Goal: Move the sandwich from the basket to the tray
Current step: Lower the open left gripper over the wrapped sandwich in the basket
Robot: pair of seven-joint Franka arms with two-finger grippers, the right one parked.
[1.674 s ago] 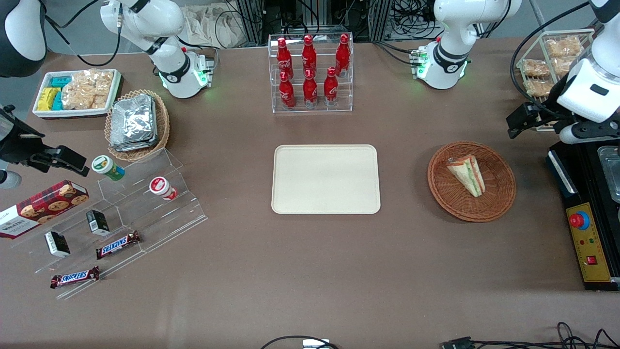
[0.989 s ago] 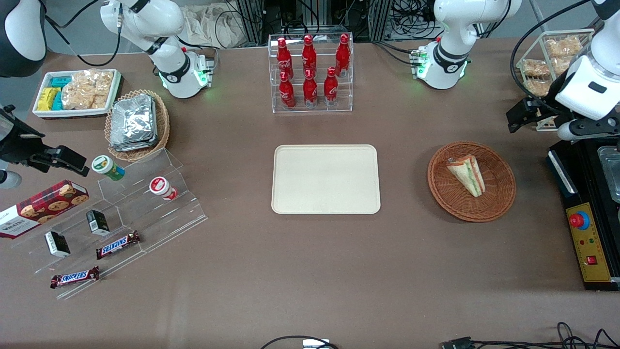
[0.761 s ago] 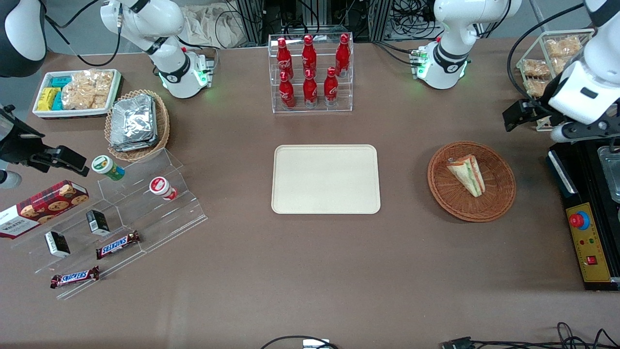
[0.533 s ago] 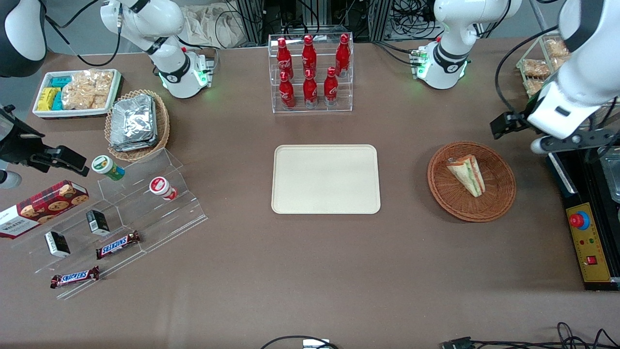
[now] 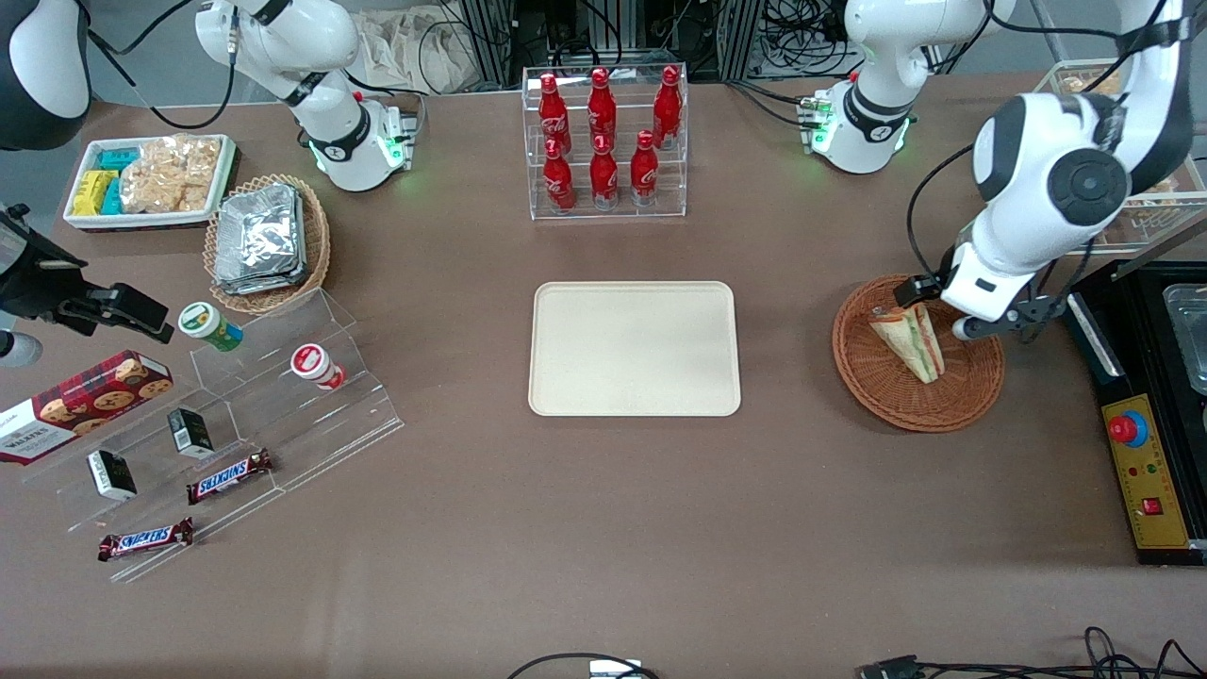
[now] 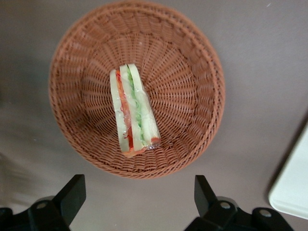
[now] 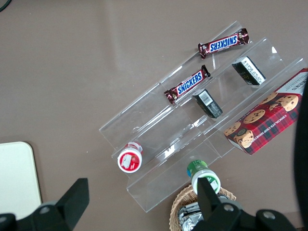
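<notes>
The sandwich (image 5: 910,339), a clear-wrapped wedge with green and red-orange layers, lies in the round reddish-brown wicker basket (image 5: 886,405). In the left wrist view the sandwich (image 6: 132,113) rests on its side in the middle of the basket (image 6: 192,96). My left gripper (image 5: 990,319) hovers over the basket's edge farthest from the front camera. It is open wide and empty (image 6: 138,195), with bare table between the fingers just off the rim. The cream-beige tray (image 5: 634,349) lies empty at the table's middle; its corner shows in the left wrist view (image 6: 293,187).
A black control box (image 5: 1141,453) with a red button stands beside the basket at the working arm's end. An acrylic rack of red bottles (image 5: 603,141) stands farther from the front camera than the tray. A tan basket of foil packets (image 5: 264,240) and an acrylic snack stand (image 5: 236,415) lie toward the parked arm's end.
My left arm has swung in from the working arm's end of the table and now hangs over the basket's edge. The sandwich, basket and tray have not moved.
</notes>
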